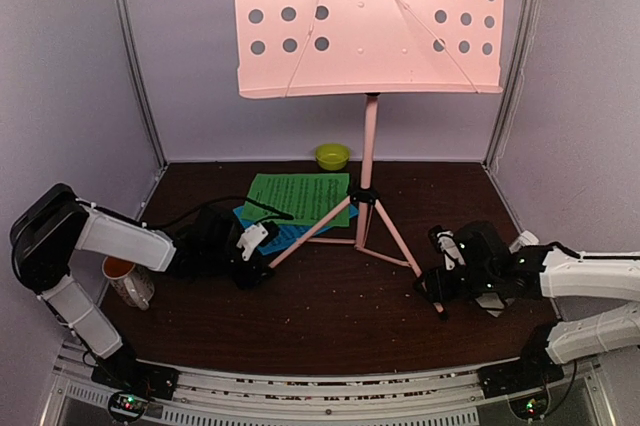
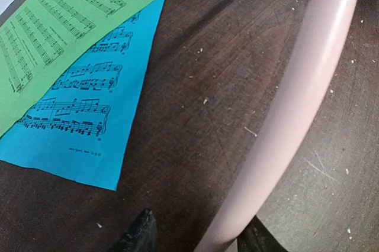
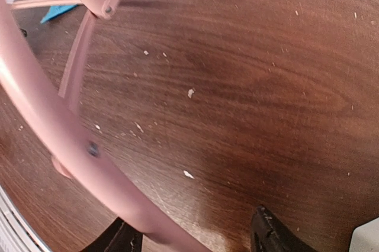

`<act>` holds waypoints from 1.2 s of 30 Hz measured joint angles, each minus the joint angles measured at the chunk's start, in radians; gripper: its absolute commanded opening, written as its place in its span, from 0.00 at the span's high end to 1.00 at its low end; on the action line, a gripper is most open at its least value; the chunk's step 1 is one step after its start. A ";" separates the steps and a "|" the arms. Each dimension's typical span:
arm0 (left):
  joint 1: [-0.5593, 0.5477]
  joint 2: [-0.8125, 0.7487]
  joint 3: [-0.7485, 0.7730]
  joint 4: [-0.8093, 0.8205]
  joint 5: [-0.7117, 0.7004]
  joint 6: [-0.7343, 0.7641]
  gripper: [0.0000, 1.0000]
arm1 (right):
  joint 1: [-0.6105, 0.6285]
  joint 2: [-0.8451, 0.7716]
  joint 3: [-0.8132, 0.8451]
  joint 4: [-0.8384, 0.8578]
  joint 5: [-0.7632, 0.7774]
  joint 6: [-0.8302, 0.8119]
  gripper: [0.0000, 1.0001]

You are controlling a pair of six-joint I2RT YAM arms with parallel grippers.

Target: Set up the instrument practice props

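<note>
Top external view, nearest first: bolted side by side at the near edge of the table [image 1: 330, 331]. Bends sharply at the left elbow, just over a white mug [image 1: 125, 278] with orange inside, then runs low and inward across the wood. Ends with the left gripper [image 1: 256, 246] at the foot of the left tripod leg [image 1: 300, 236]. Mirrors this on the right side: forearm laid low, wrist turned inward, right gripper [image 1: 437, 284] down at the foot of the right tripod leg [image 1: 400, 246].

Left wrist view: straddles the pink leg with jaws partly apart. Leaves bare wood between one black fingertip [image 2: 139, 234] and the leg, with the other fingertip just beside it; cannot tell whether that one touches. Clamps nothing.

Right wrist view: straddles its leg the same way, jaws wider, with a broad gap to the far fingertip [image 3: 272, 234]. Grips nothing.

Farther back, top external view: pink perforated-desk music stand [image 1: 370, 21] upright on its three spread legs mid-table, desk high and tilted. Behind the left leg, green music sheet [image 1: 300, 196] flat on the table, overlapping the blue music sheet [image 1: 262, 231]. Beyond them, by the back wall, a small lime-green bowl [image 1: 332, 156].
</note>
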 measured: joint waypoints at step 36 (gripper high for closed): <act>-0.092 0.000 0.245 -0.203 0.000 0.161 1.00 | 0.039 0.137 0.164 -0.053 -0.057 -0.294 1.00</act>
